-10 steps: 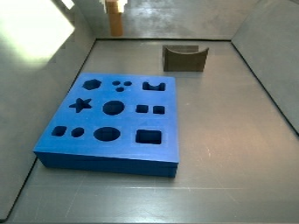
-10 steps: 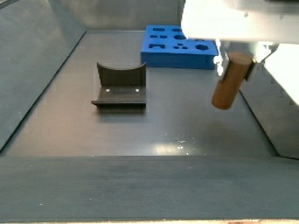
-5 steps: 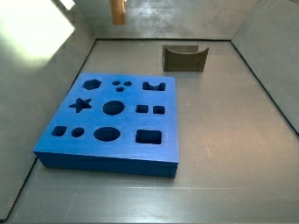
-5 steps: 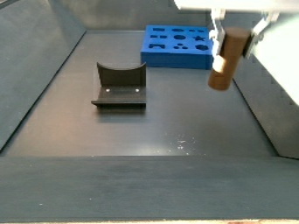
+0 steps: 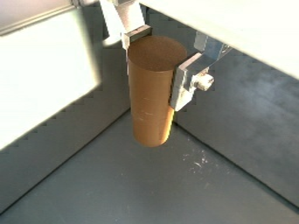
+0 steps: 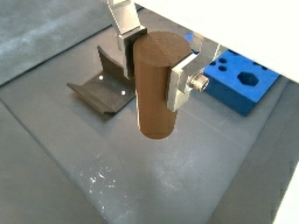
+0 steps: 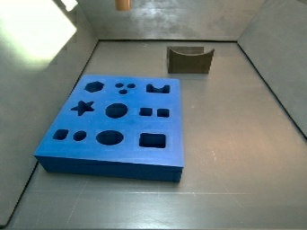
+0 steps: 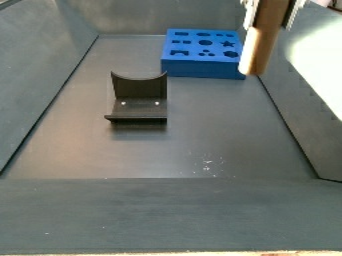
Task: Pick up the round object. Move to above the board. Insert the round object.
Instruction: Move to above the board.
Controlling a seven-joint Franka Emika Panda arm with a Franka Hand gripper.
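My gripper [image 5: 158,54] is shut on the round object [image 5: 152,96], a smooth orange-brown peg that hangs upright between the silver fingers in both wrist views [image 6: 160,83]. The peg is high above the floor. In a side view its lower end shows at the top edge [image 7: 121,4]; in a side view it stands at the upper right [image 8: 266,38], with the gripper's fingers showing at the top edge. The board [image 7: 115,122], a blue slab with dark cut-out holes, lies flat on the floor, also seen in a side view [image 8: 205,52] and in a wrist view [image 6: 242,77].
The fixture [image 7: 188,59], a dark bracket with a curved notch, stands on the floor beyond the board; it also shows in a side view [image 8: 135,98] and in a wrist view [image 6: 103,87]. Grey walls [image 7: 36,36] enclose the floor.
The peg has risen with the gripper: in both side views it moved upward, and the gripper body has left one side view.
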